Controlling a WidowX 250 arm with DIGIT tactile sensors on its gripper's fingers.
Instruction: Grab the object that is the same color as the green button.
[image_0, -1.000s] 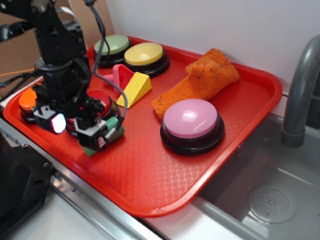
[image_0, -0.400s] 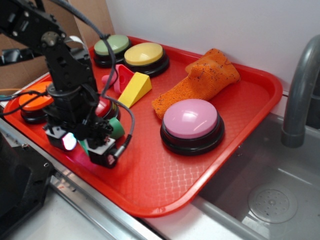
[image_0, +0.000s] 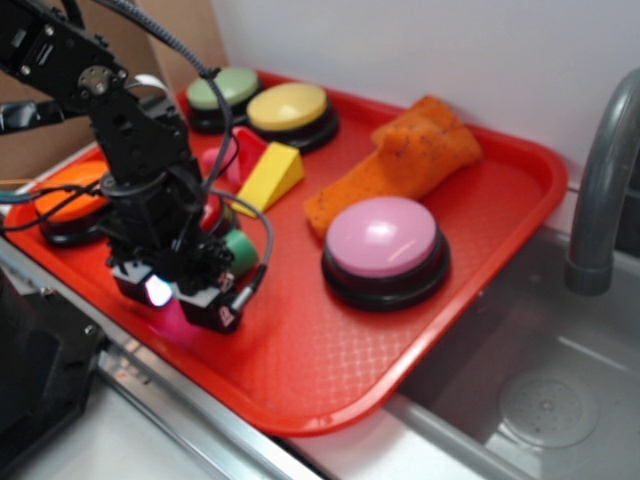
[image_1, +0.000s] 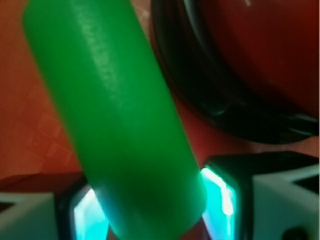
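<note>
Since a moment ago the arm has dropped lower toward the near left edge of the red tray (image_0: 480, 300), and the end effector (image_0: 190, 290) now sits just above the tray surface. Largest among the things — the pink button (image_0: 382, 238) sits mid-tray, the orange cloth (image_0: 410, 160) behind it, the green button (image_0: 222, 88) in the far left corner. The mint-green cylinder (image_1: 115, 115) lies tilted just beside the red button's (image_1: 260, 45) black base, its near end pinched between the glowing fingers (image_1: 220, 195).
</note>
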